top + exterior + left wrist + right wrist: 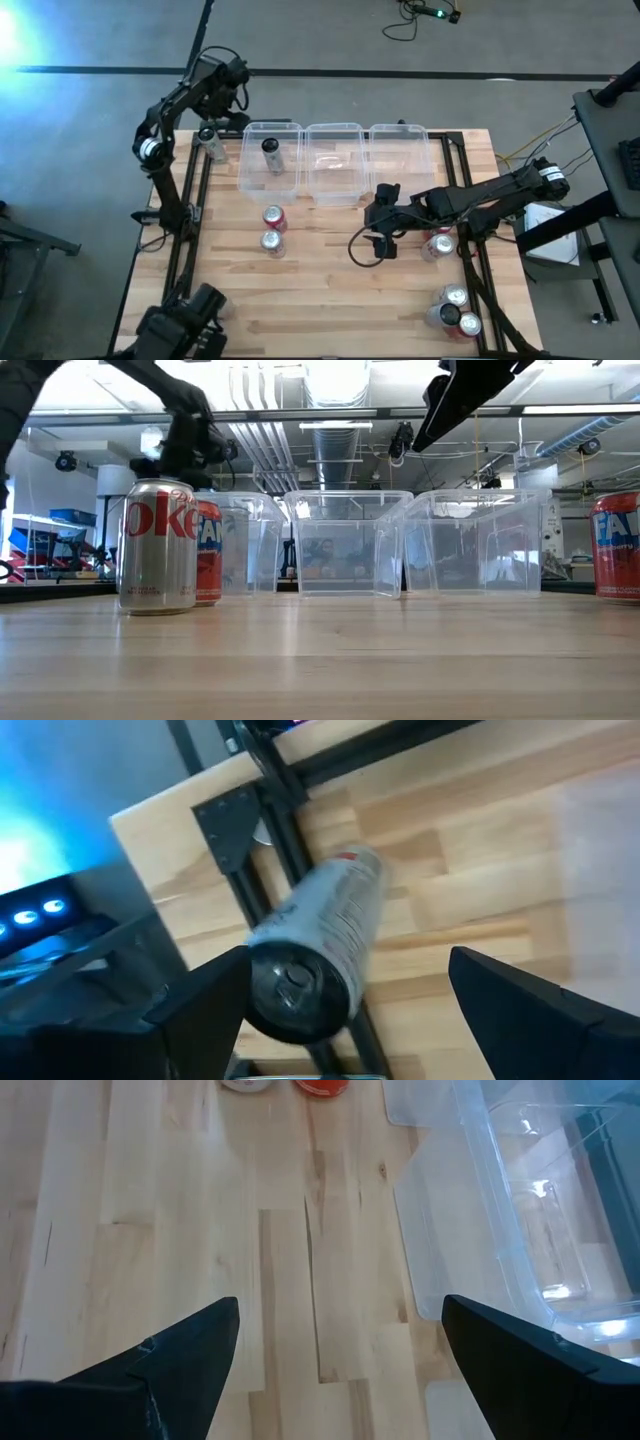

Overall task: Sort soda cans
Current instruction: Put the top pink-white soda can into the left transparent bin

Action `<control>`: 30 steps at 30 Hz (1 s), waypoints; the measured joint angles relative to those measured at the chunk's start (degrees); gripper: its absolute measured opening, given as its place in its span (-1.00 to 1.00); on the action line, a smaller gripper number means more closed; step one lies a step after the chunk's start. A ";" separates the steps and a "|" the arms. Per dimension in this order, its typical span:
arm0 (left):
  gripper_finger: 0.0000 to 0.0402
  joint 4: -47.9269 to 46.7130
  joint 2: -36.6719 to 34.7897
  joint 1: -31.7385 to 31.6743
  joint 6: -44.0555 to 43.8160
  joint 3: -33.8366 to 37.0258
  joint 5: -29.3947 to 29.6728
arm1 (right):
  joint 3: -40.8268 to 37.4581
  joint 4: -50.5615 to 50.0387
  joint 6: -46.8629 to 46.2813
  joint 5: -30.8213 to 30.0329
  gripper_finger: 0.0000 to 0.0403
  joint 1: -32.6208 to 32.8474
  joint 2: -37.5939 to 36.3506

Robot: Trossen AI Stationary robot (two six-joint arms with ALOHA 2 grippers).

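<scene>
black can [270,147] in left bin [252,176] (half-hidden)

left gripper [212,133] – spread wide, far-left corner | right gripper [383,243] – spread wide, mid-table

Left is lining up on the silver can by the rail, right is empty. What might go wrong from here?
The silver can stands at the table's edge by the black rail, off-centre between the open left gripper's fingers; closing may tip it or push it off. The open right gripper hangs near the middle bin; a careless swing could nudge it.
</scene>
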State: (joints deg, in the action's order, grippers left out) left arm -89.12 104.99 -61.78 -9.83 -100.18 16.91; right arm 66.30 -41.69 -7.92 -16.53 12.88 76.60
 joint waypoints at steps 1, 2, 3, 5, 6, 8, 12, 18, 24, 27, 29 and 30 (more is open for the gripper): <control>0.60 -0.48 0.83 0.00 0.22 -0.87 0.81 | 0.00 0.00 0.02 0.00 0.71 0.00 0.00; 0.60 -0.91 1.54 0.00 0.55 -1.77 1.32 | 0.00 -0.02 0.04 0.00 0.71 0.00 0.00; 0.60 -0.89 1.99 0.00 1.22 -2.69 1.56 | 0.00 -0.01 0.04 0.00 0.71 0.00 0.00; 0.60 -0.92 2.52 -0.06 2.60 -4.75 1.61 | -0.11 -0.02 0.01 0.00 0.71 0.00 0.00; 0.60 -0.91 2.67 -0.29 3.39 -5.95 1.62 | -0.25 -0.02 0.02 0.00 0.71 0.00 0.00; 0.60 -0.89 3.00 -0.64 5.73 -8.52 1.61 | -0.58 0.00 0.01 0.00 0.71 0.00 0.00; 0.60 -0.86 3.62 -1.44 13.11 -12.74 1.63 | -1.84 0.31 -0.31 0.00 0.71 0.00 0.00; 0.60 -0.88 4.17 -1.60 24.18 -15.00 1.62 | -4.49 0.42 -3.27 0.01 0.71 -0.02 0.00; 0.60 -0.77 3.69 -1.61 27.32 -9.57 0.17 | -4.85 0.48 -3.97 0.00 0.71 0.00 0.00; 0.60 -0.91 2.59 -1.60 27.57 -5.66 0.71 | -4.66 0.47 -2.89 0.00 0.71 -0.02 0.00; 0.60 -1.06 1.52 -1.60 27.49 -3.20 1.67 | -4.35 0.48 -2.09 0.00 0.71 -0.02 0.00; 0.60 -0.96 0.93 -1.60 27.35 -2.06 2.32 | -4.12 0.46 -1.92 0.00 0.71 -0.02 0.00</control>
State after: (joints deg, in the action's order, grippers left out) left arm -90.08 105.92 -63.37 17.51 -102.24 19.23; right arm 62.18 -41.23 -9.85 -16.53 12.86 76.60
